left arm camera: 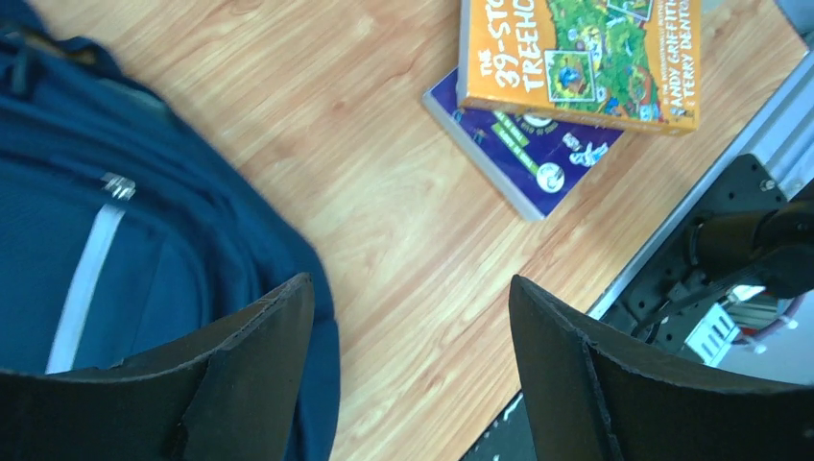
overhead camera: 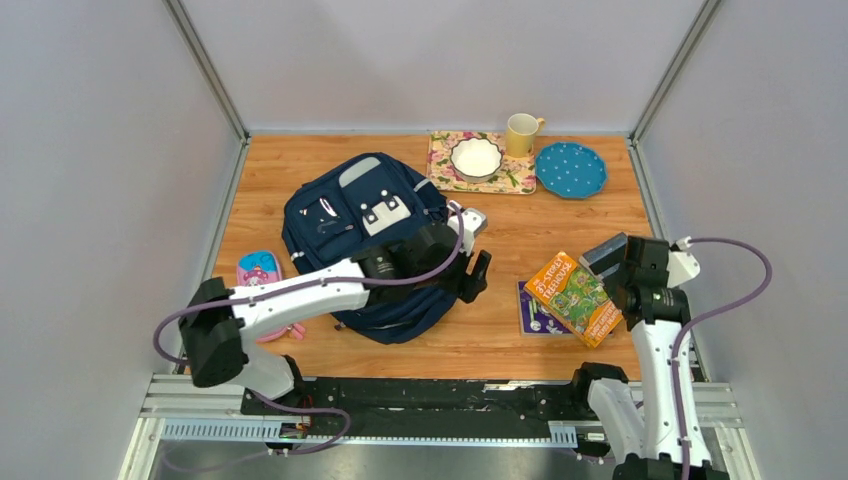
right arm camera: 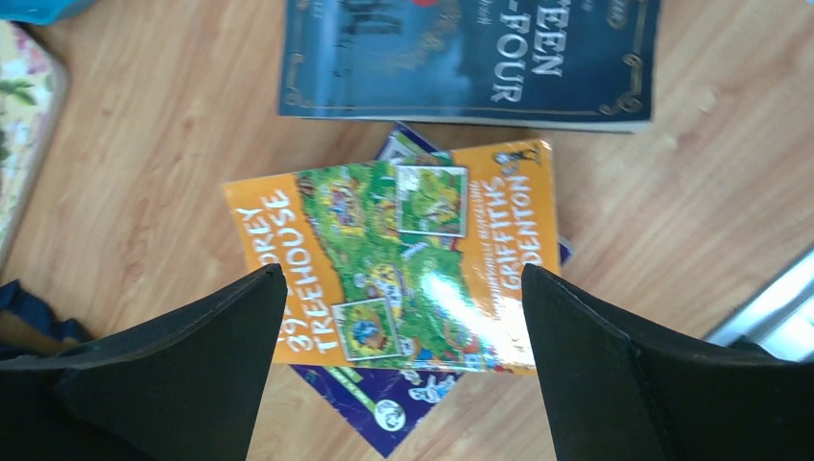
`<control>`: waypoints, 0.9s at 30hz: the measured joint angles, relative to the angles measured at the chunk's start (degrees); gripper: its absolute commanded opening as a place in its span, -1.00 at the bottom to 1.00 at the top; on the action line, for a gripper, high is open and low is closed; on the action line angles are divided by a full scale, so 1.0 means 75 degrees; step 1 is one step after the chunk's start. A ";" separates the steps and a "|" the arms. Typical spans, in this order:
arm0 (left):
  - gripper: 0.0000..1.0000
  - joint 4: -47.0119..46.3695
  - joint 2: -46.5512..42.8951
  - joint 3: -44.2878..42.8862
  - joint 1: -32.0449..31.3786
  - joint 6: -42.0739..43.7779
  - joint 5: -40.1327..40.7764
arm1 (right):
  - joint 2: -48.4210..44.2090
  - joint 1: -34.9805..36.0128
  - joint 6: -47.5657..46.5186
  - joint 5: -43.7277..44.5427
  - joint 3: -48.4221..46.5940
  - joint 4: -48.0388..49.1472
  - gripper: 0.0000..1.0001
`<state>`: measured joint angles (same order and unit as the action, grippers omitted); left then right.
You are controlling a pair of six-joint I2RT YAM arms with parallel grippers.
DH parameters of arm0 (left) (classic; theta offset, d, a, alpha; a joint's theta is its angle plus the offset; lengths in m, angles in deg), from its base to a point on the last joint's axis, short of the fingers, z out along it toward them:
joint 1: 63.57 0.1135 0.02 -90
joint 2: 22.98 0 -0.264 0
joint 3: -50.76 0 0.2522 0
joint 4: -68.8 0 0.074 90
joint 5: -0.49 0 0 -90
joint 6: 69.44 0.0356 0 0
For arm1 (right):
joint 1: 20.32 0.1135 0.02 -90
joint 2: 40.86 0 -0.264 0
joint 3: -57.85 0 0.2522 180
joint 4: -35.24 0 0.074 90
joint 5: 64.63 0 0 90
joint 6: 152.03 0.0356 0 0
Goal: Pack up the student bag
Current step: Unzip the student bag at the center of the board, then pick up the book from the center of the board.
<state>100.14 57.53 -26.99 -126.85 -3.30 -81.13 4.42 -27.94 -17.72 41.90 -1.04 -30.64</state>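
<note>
I see the student bag (overhead camera: pixel 365 240) lying front-up on the left half of the table (overhead camera: pixel 500 340), nearer the far edge. It is soft navy fabric with a white dotted patch. In my left wrist view a grey stripe ends at a small metal zip pull. The table top is pale wood grain, smooth and matt.

Toward the right edge a glossy orange paperback (right arm camera: pixel 403 259) reads "39-STOREY TREEHOUSE", with "ANDY GRIFFITHS" and "TERRY DENTON" along one side. It sits askew on a thin purple book (left arm camera: pixel 523 154). Just beside them lies a dark blue book (right arm camera: pixel 470 53) with pale lettering, of which I can read "FOUR".

My left claw (left arm camera: pixel 411 288) is spread wide and holds nothing. One black finger is over the bag's right-hand edge and the other over bare wood. I cannot tell whether it touches the fabric. My right claw (right arm camera: pixel 403 274) is also spread and holds nothing, above the orange cover.
</note>
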 measured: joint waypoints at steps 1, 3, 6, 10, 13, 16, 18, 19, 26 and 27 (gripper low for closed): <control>0.63 -0.0114 0.0268 -0.0128 0.0134 -0.0012 -0.0262 | -0.0178 -0.0055 0.0073 0.0082 0.0163 -0.0119 0.92; 0.63 -0.0309 0.0874 -0.0455 0.0382 -0.0017 -0.0895 | -0.0350 -0.0143 0.0175 0.0213 0.0379 -0.0289 0.93; 0.63 -0.0469 0.1699 -0.0973 0.0580 0.0044 -0.1486 | -0.0408 -0.0358 0.0274 0.0358 0.0632 -0.0332 0.93; 0.64 -0.0399 0.2938 -0.2162 0.0723 0.0259 -0.2189 | -0.0280 -0.0836 0.0289 0.0323 0.1032 -0.0318 0.93; 0.64 -0.0478 0.3611 -0.2815 0.0784 0.0391 -0.2518 | -0.0175 -0.0997 0.0289 0.0309 0.1075 -0.0329 0.94; 0.64 -0.0615 0.3923 -0.2975 0.0868 0.0463 -0.2850 | -0.0201 -0.1029 0.0286 0.0344 0.1075 -0.0323 0.96; 0.64 -0.0682 0.4188 -0.3200 0.0956 0.0452 -0.3136 | -0.0166 -0.1137 0.0289 0.0338 0.1078 -0.0280 0.96; 0.64 -0.0720 0.4412 -0.3442 0.1014 0.0446 -0.3284 | -0.0111 -0.1192 0.0291 0.0344 0.1093 -0.0239 0.96; 0.65 -0.0842 0.6053 -0.5219 0.1262 0.0455 -0.3923 | 0.0443 -0.1571 0.0318 0.0286 0.1906 0.0530 0.97; 0.65 -0.0842 0.6190 -0.5304 0.1276 0.0458 -0.3960 | 0.0469 -0.1609 0.0315 0.0262 0.2037 0.0676 0.98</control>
<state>93.83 103.95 -66.77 -117.28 0.14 -110.83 7.94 -40.01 -15.36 43.87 14.24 -25.56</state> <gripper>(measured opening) 0.823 0.986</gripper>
